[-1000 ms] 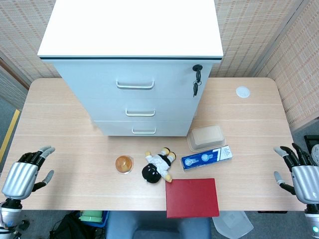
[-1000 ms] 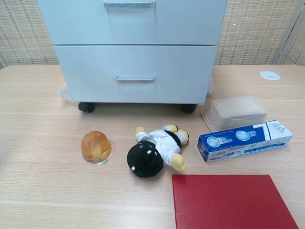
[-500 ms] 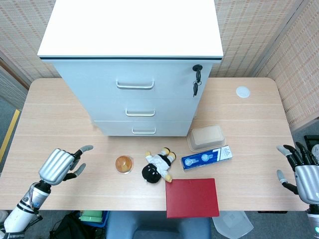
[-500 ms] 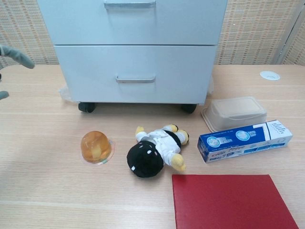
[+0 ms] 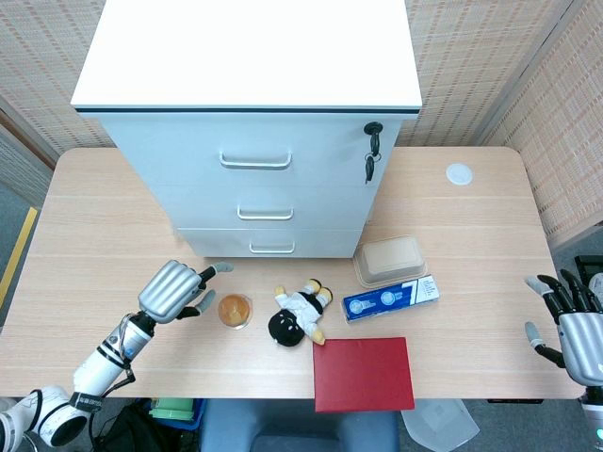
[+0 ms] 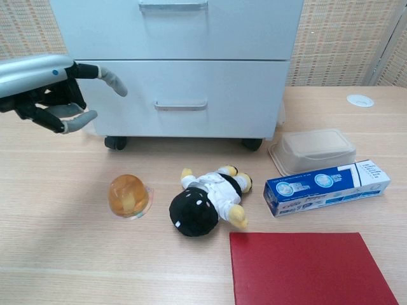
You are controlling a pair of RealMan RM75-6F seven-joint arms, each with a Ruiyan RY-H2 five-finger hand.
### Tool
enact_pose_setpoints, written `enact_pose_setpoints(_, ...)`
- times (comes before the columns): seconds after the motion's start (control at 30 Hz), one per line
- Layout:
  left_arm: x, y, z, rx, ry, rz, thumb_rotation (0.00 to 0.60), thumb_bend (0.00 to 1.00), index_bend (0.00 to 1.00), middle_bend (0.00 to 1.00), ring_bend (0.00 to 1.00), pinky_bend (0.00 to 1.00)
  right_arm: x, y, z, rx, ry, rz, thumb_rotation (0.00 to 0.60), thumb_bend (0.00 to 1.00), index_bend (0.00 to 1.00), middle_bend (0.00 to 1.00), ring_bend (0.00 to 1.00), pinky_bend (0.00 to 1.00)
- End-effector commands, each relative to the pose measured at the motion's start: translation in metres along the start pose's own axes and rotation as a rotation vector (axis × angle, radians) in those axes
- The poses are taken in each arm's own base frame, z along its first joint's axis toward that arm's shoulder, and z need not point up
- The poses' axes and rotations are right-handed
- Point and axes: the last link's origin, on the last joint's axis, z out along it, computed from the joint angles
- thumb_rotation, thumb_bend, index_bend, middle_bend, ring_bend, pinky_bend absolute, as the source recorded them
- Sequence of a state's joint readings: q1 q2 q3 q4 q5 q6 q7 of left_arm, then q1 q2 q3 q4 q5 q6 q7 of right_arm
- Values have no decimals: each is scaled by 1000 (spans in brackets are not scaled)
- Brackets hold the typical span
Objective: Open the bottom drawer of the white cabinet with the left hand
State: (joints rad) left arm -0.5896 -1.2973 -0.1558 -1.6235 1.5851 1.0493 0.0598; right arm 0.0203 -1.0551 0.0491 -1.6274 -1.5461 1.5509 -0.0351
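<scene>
Moving: left hand (image 5: 175, 290) had swung in toward white cabinet (image 5: 247, 132), fingers apart, empty.
Right hand (image 5: 575, 330): spread, at table (image 5: 471, 217) edge.
Drawers: three, bottom drawer (image 6: 181, 99) closed.

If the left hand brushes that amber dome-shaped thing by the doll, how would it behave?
The amber dome looks glossy and smooth, so probably slippery. It sits on a flat rim, so it would likelier slide than roll. It seems small and light beside the left hand.
</scene>
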Motion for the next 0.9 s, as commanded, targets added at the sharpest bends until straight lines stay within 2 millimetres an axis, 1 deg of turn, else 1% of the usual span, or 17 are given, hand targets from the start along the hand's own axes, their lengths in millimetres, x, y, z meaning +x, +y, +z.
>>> enact_pose_setpoints(0.03,-3,6,20,-3,0,17,600,522,217,948,1000,1000,0,0,0,0,-2,0,600,344,184,178,127,159)
enact_pose_setpoints(0.17,-6,13,37,5,-5,18,600,540,211,950,1000,1000,-1,0,1,0,-4,1,600,343,183,178,127,159)
enact_pose_setpoints(0.43,-17,23,61,49,-41,30,600,540,186,951,1000,1000,-1,5,-1,-14,-8,1,600,343,184,178,127,159)
enact_pose_setpoints(0.7,-25,31,72,99,-53,40,600,540,182,952,1000,1000,-1,10,-4,-29,-13,1,600,343,183,179,127,167)
enact_pose_setpoints(0.9,-30,31,79,137,-67,46,600,540,180,951,1000,1000,-1,14,-7,-43,-12,3,600,343,183,178,127,170)
